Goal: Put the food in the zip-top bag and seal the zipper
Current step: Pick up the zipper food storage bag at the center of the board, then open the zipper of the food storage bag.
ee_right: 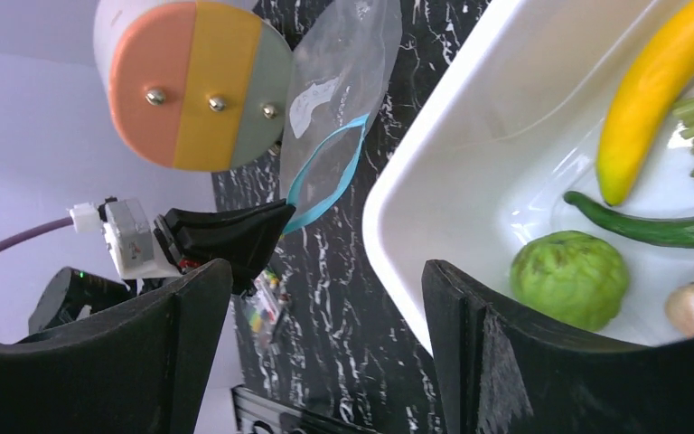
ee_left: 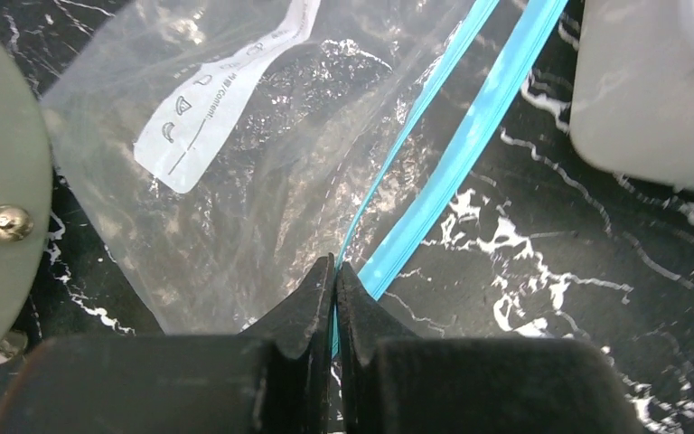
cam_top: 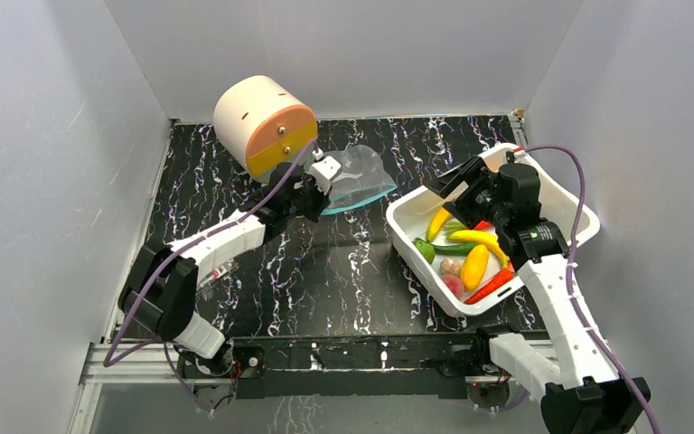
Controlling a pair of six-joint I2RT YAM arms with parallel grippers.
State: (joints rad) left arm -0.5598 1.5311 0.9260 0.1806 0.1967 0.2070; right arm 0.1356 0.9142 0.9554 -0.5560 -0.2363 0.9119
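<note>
The clear zip-top bag lies at the back middle of the black marbled table. Its teal zipper runs along the mouth, which gapes slightly. My left gripper is shut on one lip of that zipper edge, and it shows at the bag's near left corner. The food lies in a white tub: a yellow banana, a green cucumber, a round green fruit, red chili and others. My right gripper hangs open over the tub's left rim, holding nothing.
A cream cylinder with an orange, yellow and green end face stands just behind the bag and left gripper. A small crinkled packet lies beside the left arm. White walls close in the table on three sides.
</note>
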